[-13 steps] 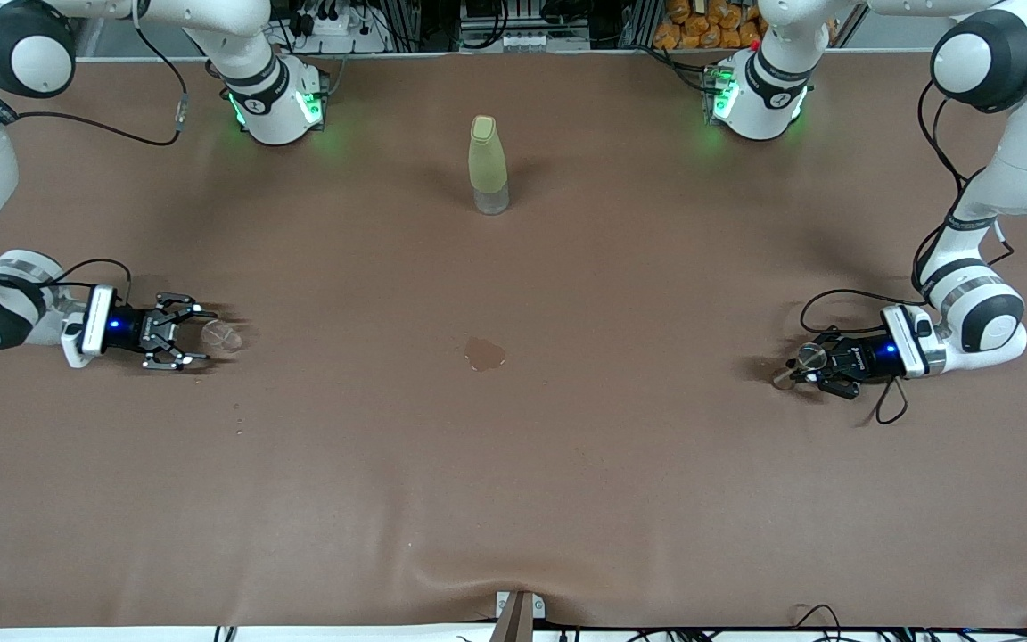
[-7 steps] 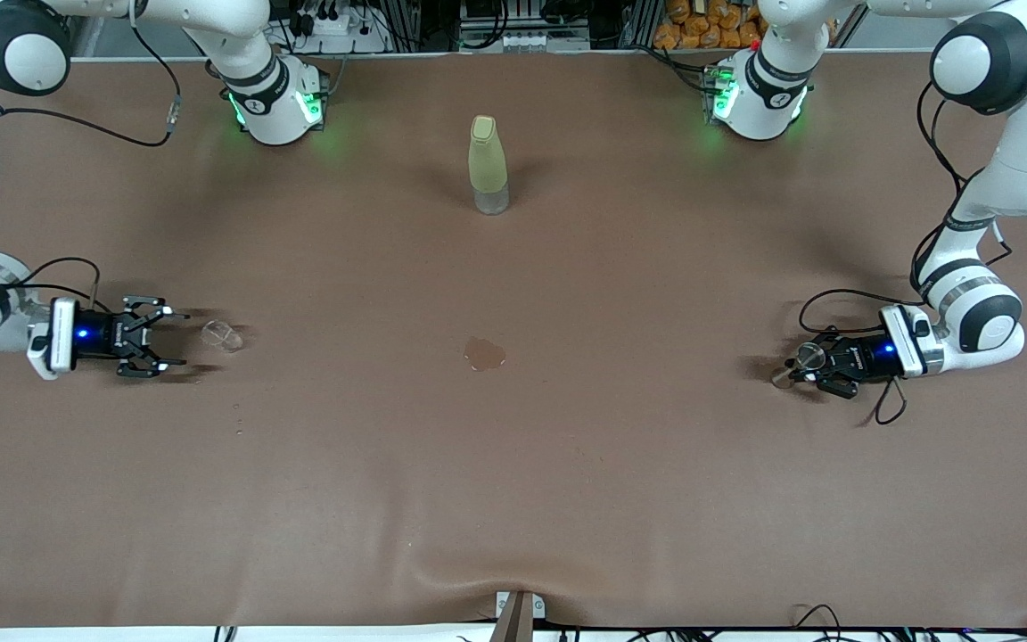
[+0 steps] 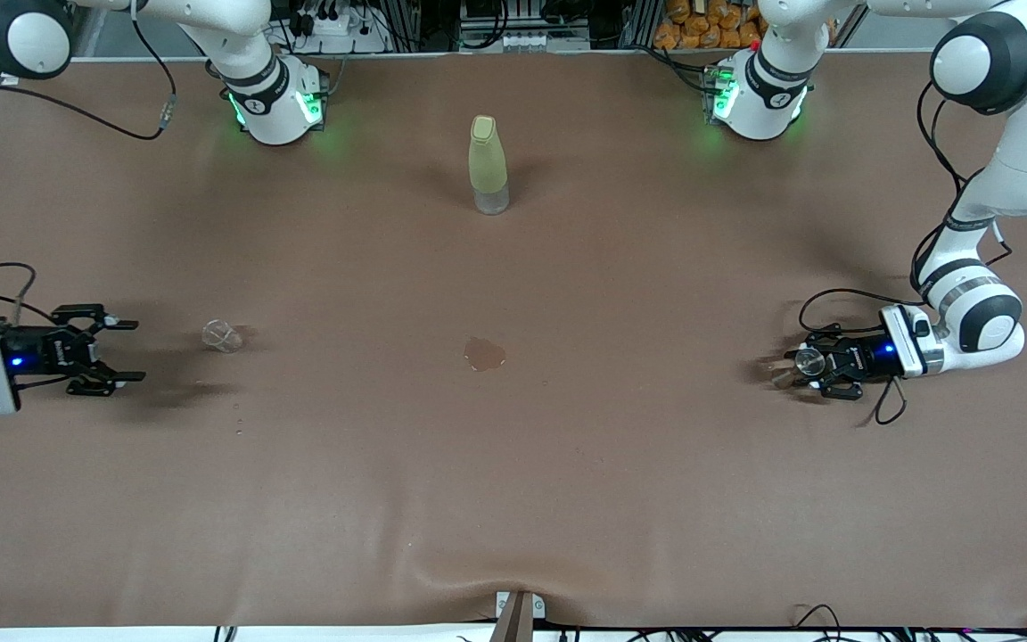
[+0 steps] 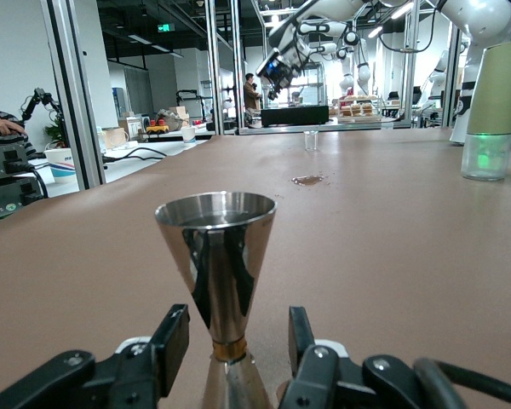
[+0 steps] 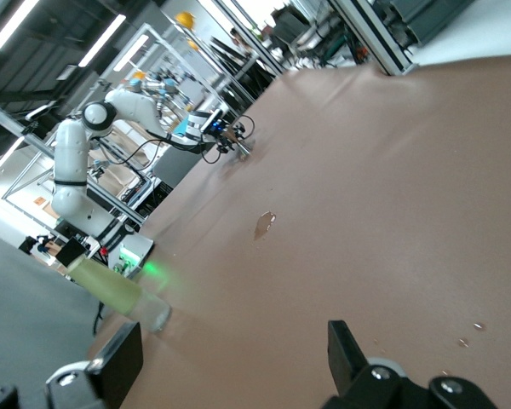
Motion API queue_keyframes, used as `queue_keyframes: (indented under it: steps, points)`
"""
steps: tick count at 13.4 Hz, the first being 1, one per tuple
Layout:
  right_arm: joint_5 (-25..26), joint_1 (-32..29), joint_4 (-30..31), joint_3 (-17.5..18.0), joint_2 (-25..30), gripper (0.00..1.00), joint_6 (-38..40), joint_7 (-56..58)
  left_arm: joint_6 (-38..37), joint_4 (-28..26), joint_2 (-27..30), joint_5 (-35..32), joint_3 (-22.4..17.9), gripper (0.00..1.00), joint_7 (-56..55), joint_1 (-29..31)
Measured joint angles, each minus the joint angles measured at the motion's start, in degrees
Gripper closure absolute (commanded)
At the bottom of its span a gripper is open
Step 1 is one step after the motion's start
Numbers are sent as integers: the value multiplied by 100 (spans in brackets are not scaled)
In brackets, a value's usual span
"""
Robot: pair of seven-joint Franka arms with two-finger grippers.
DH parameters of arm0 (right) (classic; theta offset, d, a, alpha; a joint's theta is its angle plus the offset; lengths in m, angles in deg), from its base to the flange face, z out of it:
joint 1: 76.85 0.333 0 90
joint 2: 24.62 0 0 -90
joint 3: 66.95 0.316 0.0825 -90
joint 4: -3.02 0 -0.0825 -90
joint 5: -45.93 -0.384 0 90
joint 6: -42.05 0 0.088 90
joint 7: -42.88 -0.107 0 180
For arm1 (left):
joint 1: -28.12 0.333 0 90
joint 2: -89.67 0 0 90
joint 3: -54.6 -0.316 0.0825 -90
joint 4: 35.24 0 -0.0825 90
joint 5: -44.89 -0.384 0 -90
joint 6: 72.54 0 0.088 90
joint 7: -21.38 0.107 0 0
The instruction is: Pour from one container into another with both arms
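The left pincer [image 3: 801, 363] sits low at the left arm's end of the brown table [image 3: 513, 499], its fingers [image 4: 172, 338] standing at either side of the narrow waist of a steel jigger [image 4: 216, 256]; they are close to the metal, but whether they touch it cannot be told. The jigger stands upright on the table with its wide mouth up. Small white lettering on the left pincer's body is too fine to read.

The right pincer [image 3: 112, 350] hangs over the right arm's end of the table with its fingers [image 5: 347, 351] spread wide and nothing between them. A small clear glass [image 3: 221, 335] stands on the table near it, toward the middle and well apart from the fingertips. A few droplets [image 3: 238, 419] lie on the table nearer to the camera than the glass.

A small wet patch [image 3: 484, 353] marks the middle of the table. Farther from the camera than the patch, between the two arm bases, stands a pale yellow-green bottle [image 3: 487, 164] with a clear base, upright and capped; no label on it is readable.
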Motion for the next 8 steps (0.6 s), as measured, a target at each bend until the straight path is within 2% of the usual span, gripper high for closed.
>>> queue_keyframes:
  steps: [1,3,8]
  points:
    - [27,152,-48,1,170,0,-31,-410,0,1,0,0,-2,37,0,1]
    - [129,504,-74,0,525,0,-276,-1244,0,9,0,-10,-48,0,-1,5]
    - [914,1280,-107,6,1454,0,-736,-3049,-1,330,31,-577,-112,0,-358,194]
